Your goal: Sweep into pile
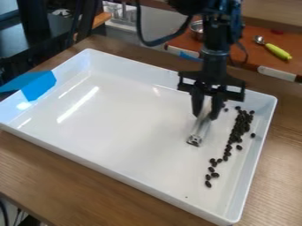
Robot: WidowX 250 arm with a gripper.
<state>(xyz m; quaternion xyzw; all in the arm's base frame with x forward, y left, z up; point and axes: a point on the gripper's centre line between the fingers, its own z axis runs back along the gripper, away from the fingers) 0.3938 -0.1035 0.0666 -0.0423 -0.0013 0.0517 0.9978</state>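
Tray point(130, 128) on wooden table point(88, 176) (orange counter point(251, 54), apparently, behind).

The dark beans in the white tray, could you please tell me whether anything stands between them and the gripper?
Nothing visible does: only bare floor of the white tray lies between the dark beans and the gripper, which holds a pale bar.

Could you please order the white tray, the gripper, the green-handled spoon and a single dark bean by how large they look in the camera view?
1. White tray
2. Gripper
3. Green-handled spoon
4. Single dark bean
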